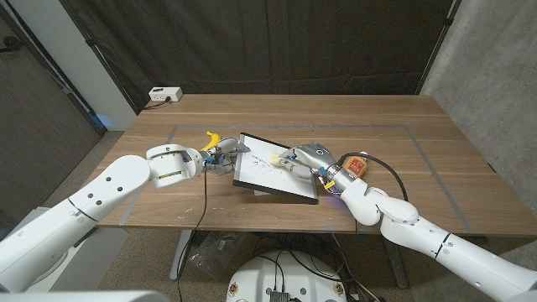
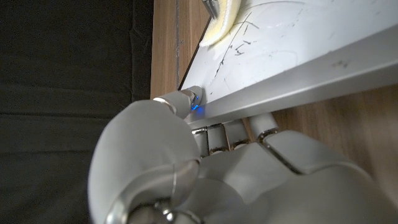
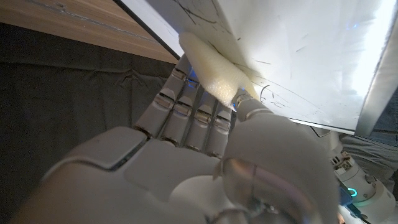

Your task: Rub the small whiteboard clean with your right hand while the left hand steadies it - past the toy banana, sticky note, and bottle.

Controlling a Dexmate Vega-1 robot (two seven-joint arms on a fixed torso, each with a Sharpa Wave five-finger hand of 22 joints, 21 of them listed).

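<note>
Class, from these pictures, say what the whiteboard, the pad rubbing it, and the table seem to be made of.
Whiteboard: a smooth, glossy white face, likely coated plastic or metal, with pen marks and a grey, metal-looking frame. Pad in the right hand: pale yellow, soft and porous, probably foam or sponge. Table: brown with visible grain, wood or wood veneer, matte.

right hand (image 3: 205, 162) | pinches pale sponge (image 3: 214, 68) | sponge pressed on whiteboard (image 3: 298, 50) | faint pen marks

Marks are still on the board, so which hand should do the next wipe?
The right hand: it holds the pale sponge against the whiteboard, beside the remaining marks. The left hand grips the board's edge, steadying it.
</note>
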